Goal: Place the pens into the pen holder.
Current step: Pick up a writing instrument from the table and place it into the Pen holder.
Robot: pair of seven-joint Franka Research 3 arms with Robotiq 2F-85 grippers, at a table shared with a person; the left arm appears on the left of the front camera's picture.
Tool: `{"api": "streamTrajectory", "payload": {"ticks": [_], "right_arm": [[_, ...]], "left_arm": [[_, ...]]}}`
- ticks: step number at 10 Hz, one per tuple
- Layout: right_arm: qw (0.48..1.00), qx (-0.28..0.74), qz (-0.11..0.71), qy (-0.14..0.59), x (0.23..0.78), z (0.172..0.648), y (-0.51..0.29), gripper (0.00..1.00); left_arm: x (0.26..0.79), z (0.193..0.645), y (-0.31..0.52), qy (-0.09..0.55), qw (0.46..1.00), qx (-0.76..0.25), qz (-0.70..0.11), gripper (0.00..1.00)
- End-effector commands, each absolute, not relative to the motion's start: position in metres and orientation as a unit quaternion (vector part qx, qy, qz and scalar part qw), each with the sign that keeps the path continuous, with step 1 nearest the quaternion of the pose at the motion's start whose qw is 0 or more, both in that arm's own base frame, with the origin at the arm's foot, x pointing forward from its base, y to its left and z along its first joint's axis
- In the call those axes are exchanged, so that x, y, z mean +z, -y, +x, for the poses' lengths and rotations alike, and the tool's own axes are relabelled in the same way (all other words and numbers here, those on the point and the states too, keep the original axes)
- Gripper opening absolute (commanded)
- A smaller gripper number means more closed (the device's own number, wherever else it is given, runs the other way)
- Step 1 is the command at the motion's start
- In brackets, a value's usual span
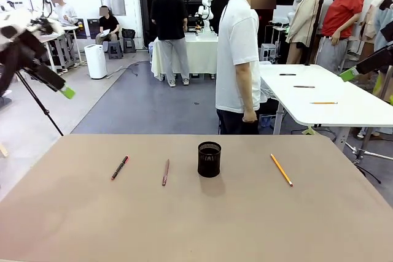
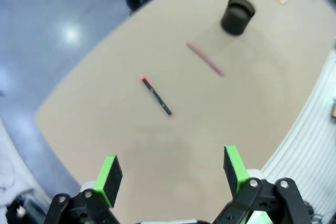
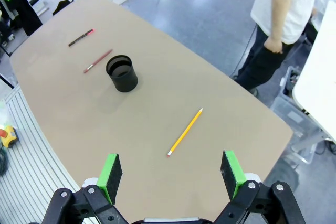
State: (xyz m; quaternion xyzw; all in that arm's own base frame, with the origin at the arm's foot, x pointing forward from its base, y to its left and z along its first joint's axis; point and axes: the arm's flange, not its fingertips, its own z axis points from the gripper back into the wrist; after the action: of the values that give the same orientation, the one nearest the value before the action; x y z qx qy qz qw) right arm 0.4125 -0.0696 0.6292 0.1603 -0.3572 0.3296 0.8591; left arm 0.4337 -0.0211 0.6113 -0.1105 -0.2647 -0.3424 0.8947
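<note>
Two grippers hang high above the tan table (image 1: 196,225), both spread wide with nothing between their green pads: the left gripper (image 2: 170,156) over the table's left part, the right gripper (image 3: 170,156) over its right part. Out past the bare near half of the tabletop, the task's things lie in a loose row across the middle. At the left is the red-and-black pen (image 1: 120,167), lying flat at a slant with its pink-red end pointing far and right. Just to its right lies the slim dark-red pen (image 1: 166,172), almost lengthwise near to far. Near that pen, to the right and apart from it, the black mesh pen holder (image 1: 209,159) stands upright. Well apart on the right lies the yellow-orange pencil (image 1: 281,170), slanting toward the near right. All three sticks rest on the tabletop outside the holder. Beyond the far edge a person in a white T-shirt (image 1: 238,59) stands side-on, one hand (image 1: 249,116) hanging low.
</note>
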Motion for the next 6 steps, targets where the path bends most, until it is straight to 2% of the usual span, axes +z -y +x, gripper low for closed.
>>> {"api": "streamTrajectory", "payload": {"ticks": [1, 3, 4, 6], "right_arm": [[0.856, 0.331, 0.166, 0.36, 0.63, 0.412, 0.07, 1.0], [0.856, 0.331, 0.166, 0.36, 0.63, 0.412, 0.07, 1.0], [0.856, 0.331, 0.166, 0.36, 0.63, 0.412, 0.07, 1.0], [0.856, 0.331, 0.166, 0.36, 0.63, 0.412, 0.07, 1.0]], "left_arm": [[0.608, 0.431, 0.064, 0.195, 0.941, -0.267, -0.074, 1.0], [0.59, 0.425, 0.1, 0.172, 0.951, -0.256, -0.027, 1.0], [0.56, 0.43, 0.133, 0.163, 0.955, -0.243, 0.036, 1.0], [0.533, 0.44, 0.159, 0.162, 0.963, -0.208, 0.05, 1.0]]}}
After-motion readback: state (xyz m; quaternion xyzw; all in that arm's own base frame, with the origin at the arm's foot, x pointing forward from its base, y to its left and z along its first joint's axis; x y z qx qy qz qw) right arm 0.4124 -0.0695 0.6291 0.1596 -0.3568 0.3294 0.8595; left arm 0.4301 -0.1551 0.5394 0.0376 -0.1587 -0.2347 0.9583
